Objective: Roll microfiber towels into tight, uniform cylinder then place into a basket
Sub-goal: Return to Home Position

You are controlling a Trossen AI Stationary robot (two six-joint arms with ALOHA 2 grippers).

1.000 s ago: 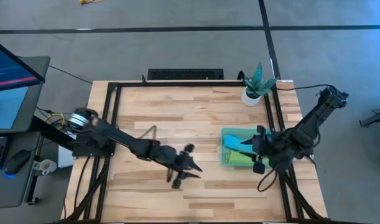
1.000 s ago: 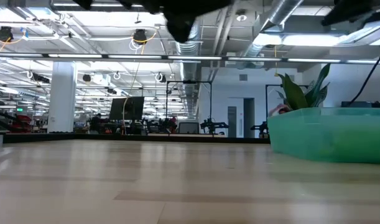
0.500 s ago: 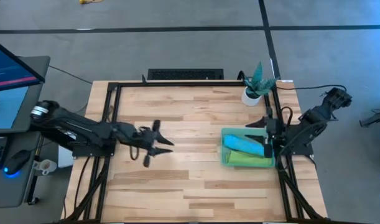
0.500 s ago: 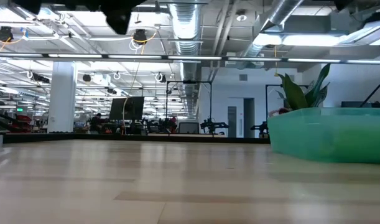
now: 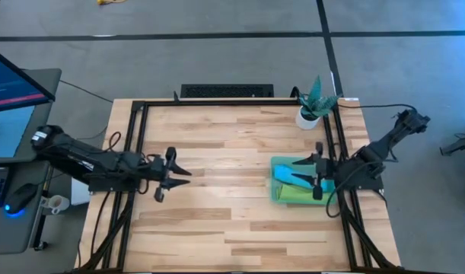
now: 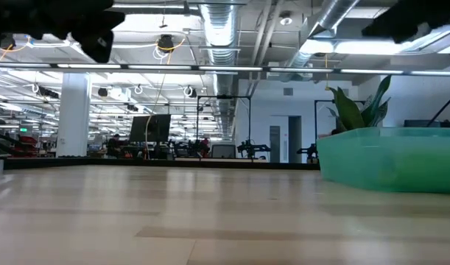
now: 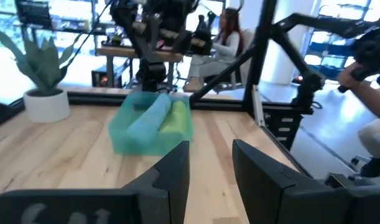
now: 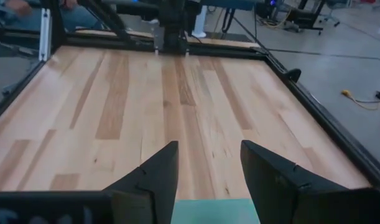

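The basket (image 5: 275, 164), a shallow translucent green bin, stands on the table at the right. Two rolled microfiber towels lie side by side in it: the turquoise one (image 5: 291, 176) toward the far side and the lime green one (image 5: 297, 196) toward the near side. The left wrist view shows the same basket (image 7: 124, 140) with both rolls. My right gripper (image 5: 299, 170) hovers open over the basket, pointing toward the table's left, with nothing between its fingers (image 8: 153, 177). My left gripper (image 5: 179, 176) hangs open and level above the table's left part, pointing at the basket.
A white pot with a plant (image 5: 309, 114) stands at the far right corner, just behind the basket. Black frame rails (image 5: 137, 144) run along the table's edges. Bare wood (image 5: 232, 175) lies between the two grippers. A person (image 7: 227, 37) sits beyond the table.
My left gripper has drawn back from the table's middle toward its left edge, staying open and about level. My right gripper has shifted over the basket and turned, and still stands open. The towels and the basket have not moved.
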